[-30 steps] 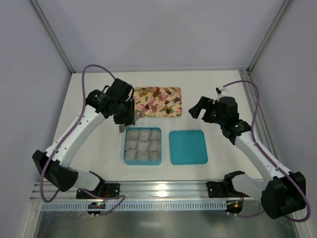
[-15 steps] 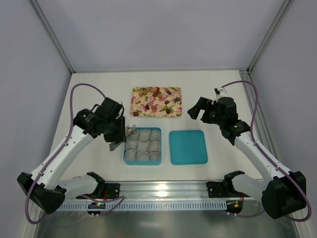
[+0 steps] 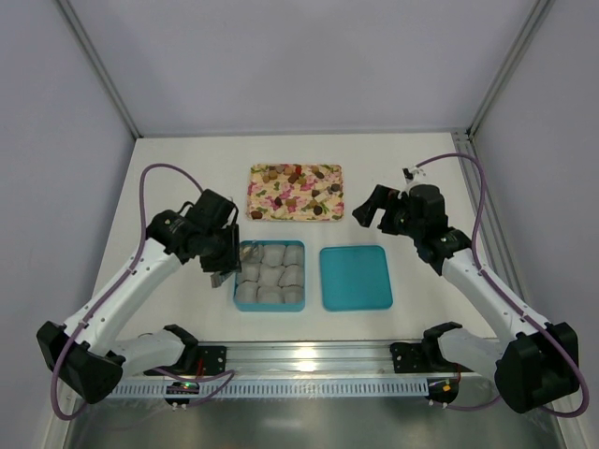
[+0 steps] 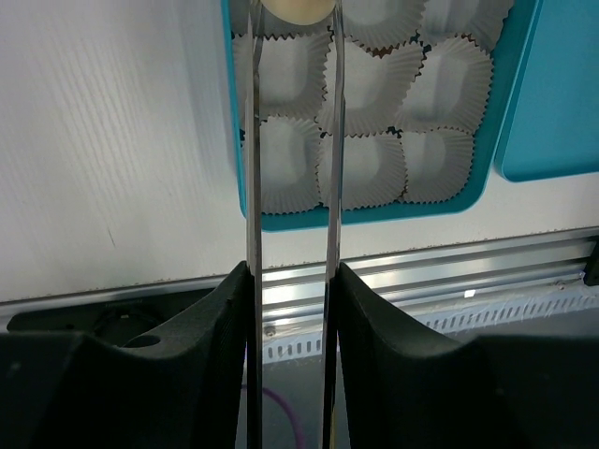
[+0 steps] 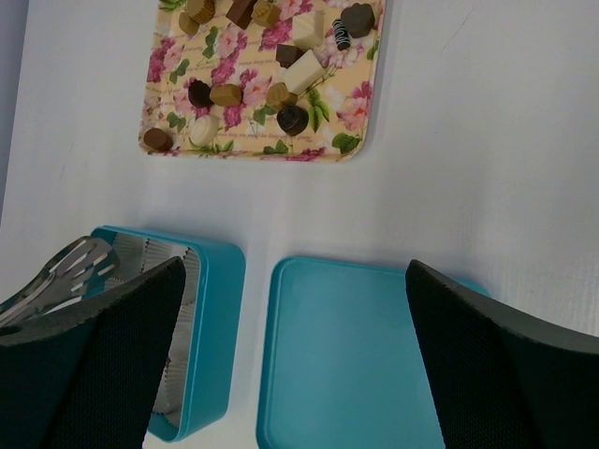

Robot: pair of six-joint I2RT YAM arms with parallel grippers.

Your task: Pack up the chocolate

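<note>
At the left, the left pincer (image 4: 292, 276) is clenched on a pair of metal tongs (image 4: 252, 187). A pale chocolate piece (image 4: 298, 7) is nipped between their tips. The piece is carried above the teal box (image 4: 374, 215), over the paper cups (image 4: 374, 168) nearest one side wall; exactly which cup lies beneath cannot be told.

The step in hand is judged to be the placing of this piece. For the next move, the tips would have to be centred over an empty cup and lowered, and the squeeze then eased so the piece is dropped in upright.

Just beside the box, the lid (image 3: 356, 278) is laid flat on the surface (image 3: 187, 168). Beyond it, the other chocolates (image 5: 281, 94) are seen on the floral tray (image 5: 346, 122), so much packing is judged to remain.

At the right, the right pincer (image 5: 295, 271) is spread wide, with nothing grasped.
</note>
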